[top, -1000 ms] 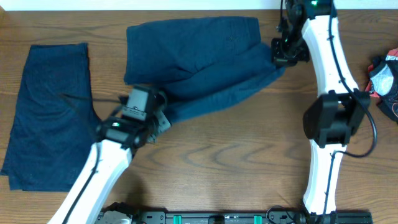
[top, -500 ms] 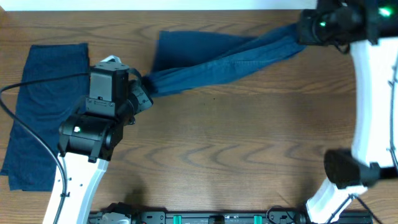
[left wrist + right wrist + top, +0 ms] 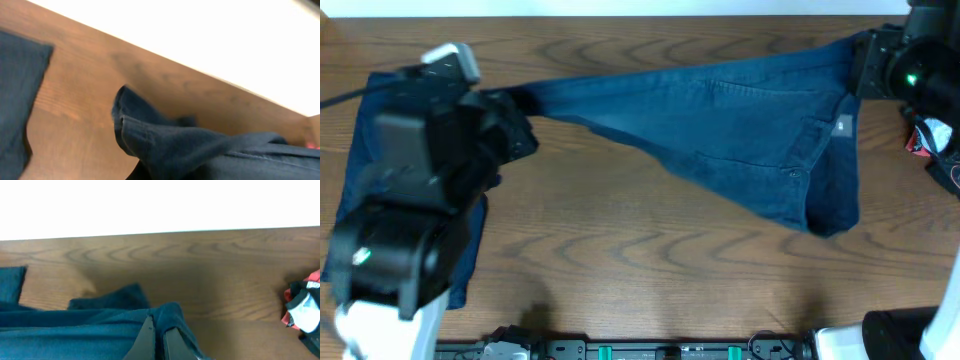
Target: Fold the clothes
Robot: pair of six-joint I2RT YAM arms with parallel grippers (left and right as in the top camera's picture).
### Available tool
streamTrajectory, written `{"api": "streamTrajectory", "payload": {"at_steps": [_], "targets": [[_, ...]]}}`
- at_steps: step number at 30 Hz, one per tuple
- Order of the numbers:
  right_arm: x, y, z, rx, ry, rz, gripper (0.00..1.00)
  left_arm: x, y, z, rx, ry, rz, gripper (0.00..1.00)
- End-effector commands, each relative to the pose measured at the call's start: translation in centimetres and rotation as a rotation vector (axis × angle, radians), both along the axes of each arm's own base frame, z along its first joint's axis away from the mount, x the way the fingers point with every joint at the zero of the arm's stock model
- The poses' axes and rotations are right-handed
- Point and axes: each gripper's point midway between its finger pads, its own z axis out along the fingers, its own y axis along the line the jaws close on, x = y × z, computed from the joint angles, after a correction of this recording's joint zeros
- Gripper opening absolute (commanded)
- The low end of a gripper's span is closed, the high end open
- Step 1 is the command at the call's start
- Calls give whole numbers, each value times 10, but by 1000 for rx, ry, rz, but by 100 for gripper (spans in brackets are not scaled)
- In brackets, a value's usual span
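One of the clothes, a dark navy garment point(image 3: 740, 130), hangs stretched in the air between my two grippers. My left gripper point(image 3: 515, 108) is shut on its left corner, and in the left wrist view the bunched hem point(image 3: 160, 142) covers the fingers. My right gripper point(image 3: 865, 62) is shut on the right corner, with cloth point(image 3: 100, 330) pinched between its two fingers point(image 3: 146, 339). The garment sags to a point at lower right point(image 3: 830, 215). A second navy garment point(image 3: 375, 130) lies flat at the left of the table, partly hidden under my left arm.
A red, white and black object point(image 3: 932, 132) lies at the table's right edge, close to my right arm, and shows in the right wrist view point(image 3: 302, 307). The table's far edge point(image 3: 620, 16) runs just behind the stretched garment.
Both grippers have moved apart, left toward the left and right toward the right. The garment has gone from lying partly on the table to hanging in the air.
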Motion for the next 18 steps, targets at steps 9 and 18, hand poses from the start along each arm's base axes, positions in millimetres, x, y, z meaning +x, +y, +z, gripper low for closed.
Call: {"api": "streamTrajectory", "payload": {"at_steps": [9,18], "targets": [[-40,-44,40,-87,-135,-182,1,-56,63,84,161,-167,225,6],[-73,-44,57,-65,-196,-183,1,-101,76,130,187,-299,250,6]]}}
